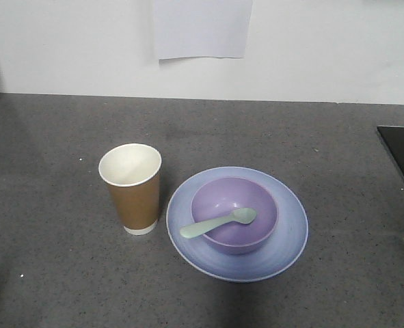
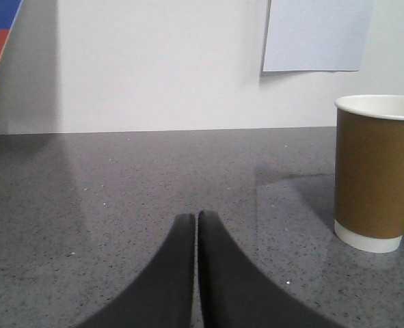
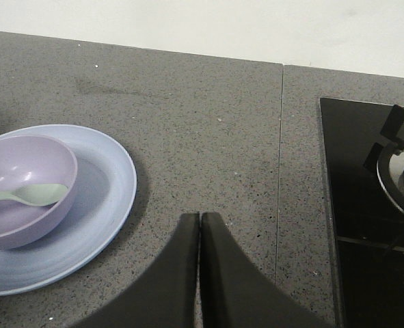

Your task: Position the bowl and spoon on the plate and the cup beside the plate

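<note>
Only the two grippers showed of the robot, each seen from its own wrist camera. The left gripper [image 2: 197, 217] had two matte black fingers [image 2: 167, 273], broad at the base and curving inward to narrow, rounded tips, with a thin pale seam between them. The right gripper [image 3: 199, 217] looked the same: smooth dark fingers [image 3: 229, 273] of plain finish, flared below, tapering upward. No cables, screws or markings were visible on either.

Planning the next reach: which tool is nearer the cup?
Left. The left tool, shut, has the cup close ahead to its right; the right tool sees the plate, bowl and spoon but not the cup.
</note>
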